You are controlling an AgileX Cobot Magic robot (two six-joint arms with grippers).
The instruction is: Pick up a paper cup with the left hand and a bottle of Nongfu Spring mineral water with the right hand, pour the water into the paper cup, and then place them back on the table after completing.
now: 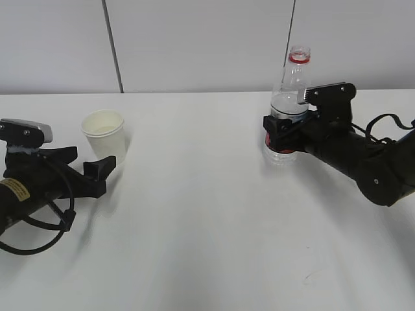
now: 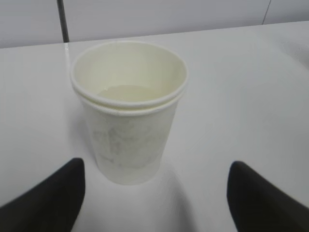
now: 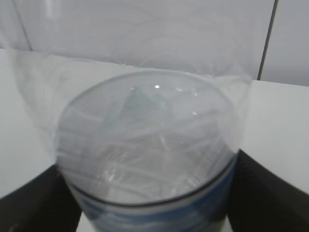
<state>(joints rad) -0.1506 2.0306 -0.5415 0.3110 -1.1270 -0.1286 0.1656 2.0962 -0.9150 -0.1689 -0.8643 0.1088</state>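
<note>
A white paper cup (image 1: 104, 132) stands upright on the white table (image 1: 207, 220) at the left. My left gripper (image 1: 85, 163) lies low just in front of it, open and empty. In the left wrist view the cup (image 2: 129, 116) stands ahead of and between the two black fingertips (image 2: 50, 198), touching neither. A clear uncapped bottle (image 1: 290, 84) with a red neck ring and red label stands at the right, with water (image 1: 285, 109) in its lower part. My right gripper (image 1: 284, 128) is shut on its body. The bottle (image 3: 145, 154) fills the right wrist view between the fingers (image 3: 270, 193).
A grey panelled wall (image 1: 194, 39) runs along the table's far edge. White tabletop lies between the two arms and in front of them. Black cables loop beside the left arm (image 1: 39, 220).
</note>
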